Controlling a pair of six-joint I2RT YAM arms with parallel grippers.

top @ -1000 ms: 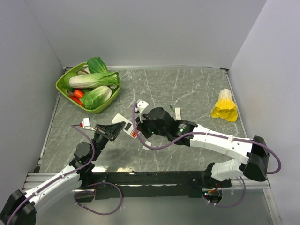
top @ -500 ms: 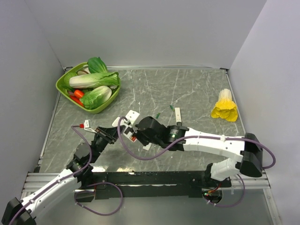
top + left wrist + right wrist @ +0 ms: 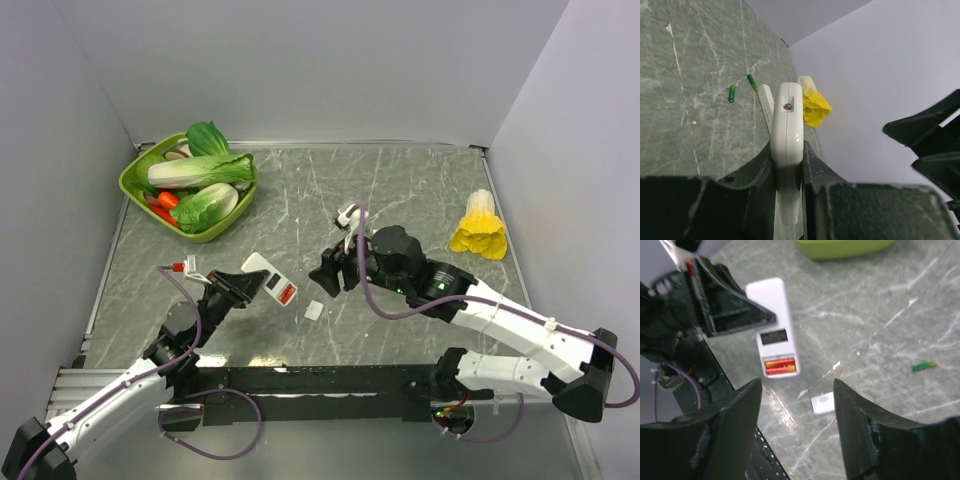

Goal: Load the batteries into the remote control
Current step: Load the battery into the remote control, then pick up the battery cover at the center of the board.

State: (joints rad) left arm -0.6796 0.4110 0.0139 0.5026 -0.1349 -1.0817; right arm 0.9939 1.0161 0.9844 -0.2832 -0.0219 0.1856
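Observation:
The remote control [image 3: 268, 278] is a white handset, clamped by its near end in my left gripper [image 3: 245, 284], which is shut on it. Seen edge-on, the remote control [image 3: 787, 120] sits between the left fingers [image 3: 760, 170]. Its open compartment faces up, and two orange-red batteries [image 3: 780, 365] lie side by side in it; they also show as the batteries [image 3: 286, 294] from above. My right gripper [image 3: 797, 385] hangs open above the table, just right of the remote control [image 3: 771, 320], holding nothing. From above, the right gripper [image 3: 329, 272] stands apart from the remote.
A small white square cover [image 3: 314, 311] lies on the table by the remote. Two green pieces [image 3: 732, 93] and a narrow white bar [image 3: 765, 102] lie farther back. A green basket [image 3: 135, 180] of vegetables stands far left, a yellow toy vegetable [image 3: 480, 226] far right.
My right gripper has drawn back to the right from the remote's compartment and opened. The left gripper still holds the remote, which has sunk slightly.

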